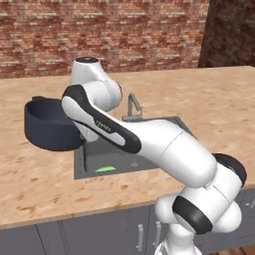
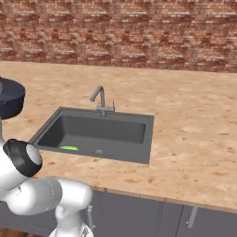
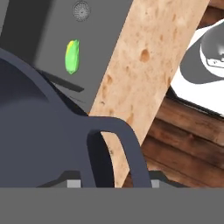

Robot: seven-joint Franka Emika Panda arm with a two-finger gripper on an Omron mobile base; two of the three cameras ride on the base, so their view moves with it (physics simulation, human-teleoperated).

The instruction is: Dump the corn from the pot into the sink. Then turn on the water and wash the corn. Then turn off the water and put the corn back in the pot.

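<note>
The gripper is closed on the pot (image 1: 47, 130) at its rim by a loop handle (image 3: 116, 151), holding it upright in the air over the counter (image 2: 194, 139) just left of the sink (image 2: 139, 155). The corn (image 2: 69, 148) lies on the sink floor near the front left, apart from the drain (image 3: 80, 10) and the faucet (image 2: 99, 99).

A red brick wall (image 1: 99, 30) is running across the top of both base views. A light speckled wooden countertop (image 2: 194, 125) is filling the middle. Grey cabinet doors (image 2: 139, 213) with slim metal handles are lining the bottom edge.
</note>
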